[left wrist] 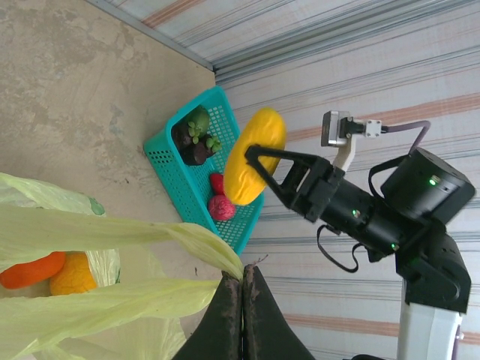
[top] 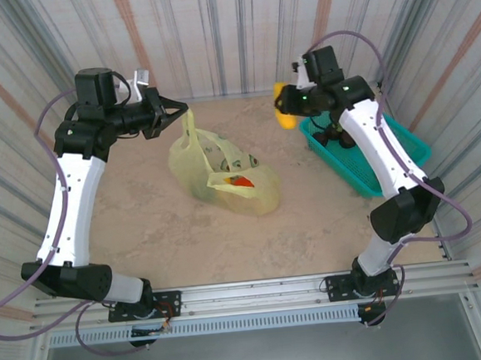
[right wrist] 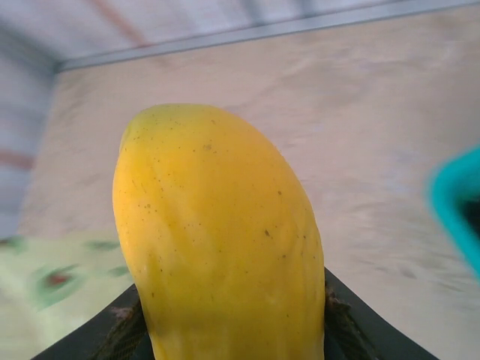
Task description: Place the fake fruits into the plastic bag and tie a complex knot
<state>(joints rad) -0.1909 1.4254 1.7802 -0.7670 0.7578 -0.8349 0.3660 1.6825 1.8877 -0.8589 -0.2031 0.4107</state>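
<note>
1. Two hands overhead: left hand (top: 169, 117) pinches a handle (top: 188, 126) of the plastic bag (top: 224, 177); right hand (top: 285, 110), right of the bag, grips a yellow fruit (top: 283, 118).
2. Left wrist: handle (left wrist: 150, 232) pinched tight.
3. Right wrist: filling step; the yellow fruit (right wrist: 221, 240) next goes over the bag's mouth.

Glossy yellow fruit (right wrist: 221, 240) with tiny dark specks at centre, clamped low in the frame between the dark fingers (right wrist: 346, 328) of the right gripper (right wrist: 229, 337), mottled beige table (right wrist: 360, 112) behind, blurred teal basket (right wrist: 457, 202) at right edge, blurred pale green plastic bag (right wrist: 52, 292) at lower left
</note>
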